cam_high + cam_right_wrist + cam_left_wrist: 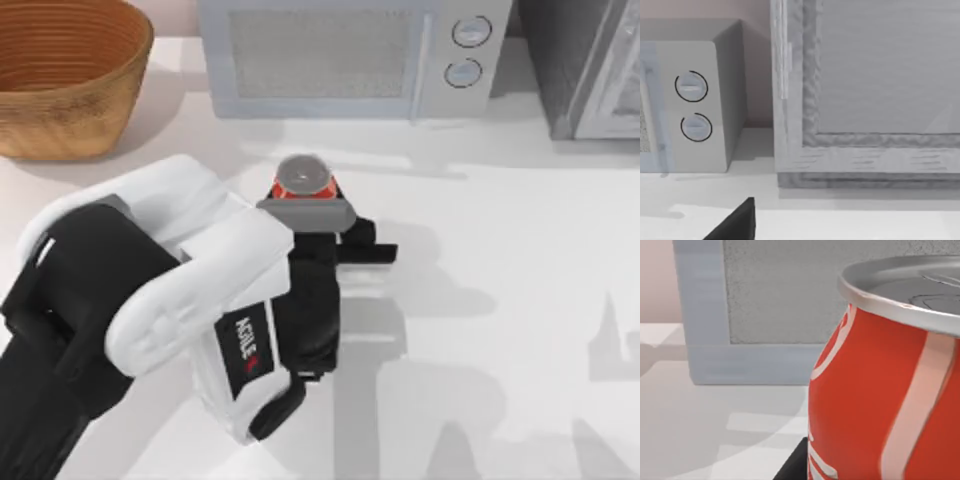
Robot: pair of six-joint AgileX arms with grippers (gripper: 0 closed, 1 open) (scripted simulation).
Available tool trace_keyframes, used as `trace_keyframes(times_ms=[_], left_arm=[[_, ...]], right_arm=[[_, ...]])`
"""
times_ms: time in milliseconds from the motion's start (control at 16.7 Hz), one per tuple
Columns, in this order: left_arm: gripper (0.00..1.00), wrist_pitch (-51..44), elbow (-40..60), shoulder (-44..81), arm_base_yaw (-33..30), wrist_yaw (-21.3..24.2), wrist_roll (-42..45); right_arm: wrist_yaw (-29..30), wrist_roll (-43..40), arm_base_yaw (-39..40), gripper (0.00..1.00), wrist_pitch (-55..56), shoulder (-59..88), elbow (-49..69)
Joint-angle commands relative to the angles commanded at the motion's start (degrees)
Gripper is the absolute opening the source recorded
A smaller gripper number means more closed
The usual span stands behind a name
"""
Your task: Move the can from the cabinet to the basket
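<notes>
Item: small drink can [305, 178], red body with white script and a silver top. It is upright over the white table [500, 260], in front of the light grey microwave [345, 55] with two round knobs, roughly at the table's middle. It is well apart from both the basket and the cabinet.

Item: left gripper [318, 200], dark-fingered, on a white and black arm that reaches in from the top view's lower left. Its tip sits right at the can, on the side away from the microwave. The left wrist view has the can [880, 390] very close up, with a dark finger edge [792, 467] beside its lower part. The arm hides the fingertips from above, so whether the fingers press on the can or merely flank it cannot be told.

Item: big round woven basket [65, 70], tan to orange-brown, ribbed inside. It stands at the far left corner of the table.

Item: large boxy cabinet [585, 65], dark grey speckled side, paler front panel. It stands at the far right, beside the microwave. The right wrist view faces its front panel [875, 75] and the microwave's knobs [692, 107].
</notes>
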Motion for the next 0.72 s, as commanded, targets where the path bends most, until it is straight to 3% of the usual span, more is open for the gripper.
trace_keyframes(times_ms=[420,720], left_arm=[[0.0,-0.27,-0.57,-0.4,1.39,1.15,-0.25],[0.0,-4.18,-0.7,-3.05,13.31,11.11,-2.17]], right_arm=[[0.0,0.0,0.0,1.0,0.0,0.0,0.0],[0.0,0.0,0.0,1.0,0.0,0.0,0.0]])
